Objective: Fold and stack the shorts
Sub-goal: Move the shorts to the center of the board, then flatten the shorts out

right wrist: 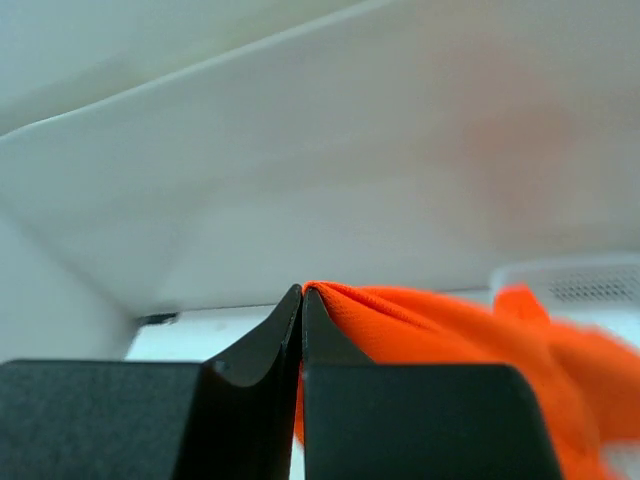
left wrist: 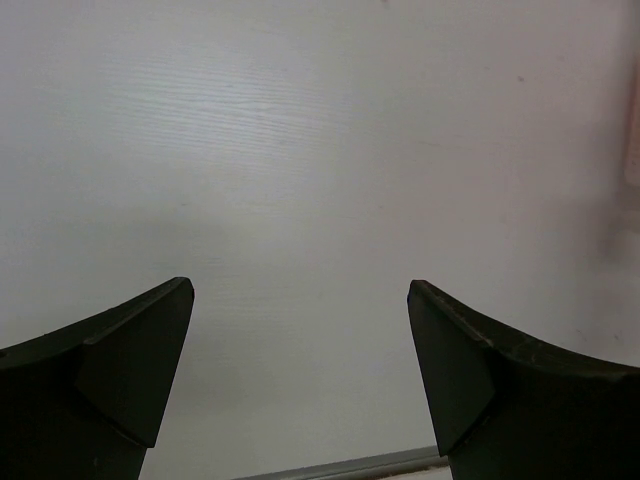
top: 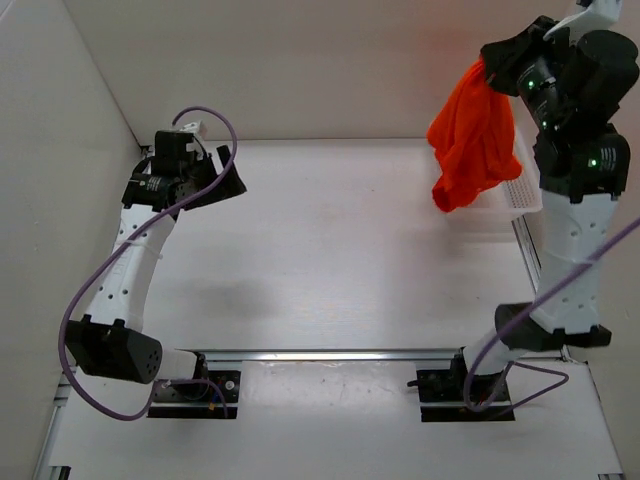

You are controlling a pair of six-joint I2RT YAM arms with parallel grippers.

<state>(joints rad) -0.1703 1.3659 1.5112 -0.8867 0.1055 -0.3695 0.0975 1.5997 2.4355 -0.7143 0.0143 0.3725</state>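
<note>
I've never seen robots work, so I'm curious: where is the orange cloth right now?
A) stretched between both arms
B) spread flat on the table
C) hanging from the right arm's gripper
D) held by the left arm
C: the shorts dangle bunched from the right gripper, which is pinched shut on the fabric, while the left gripper is open and holds nothing.

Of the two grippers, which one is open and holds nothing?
The left gripper: its fingers stand wide apart, with only the table seen between them. The right gripper is shut on the orange shorts, which hang in the air.
</note>
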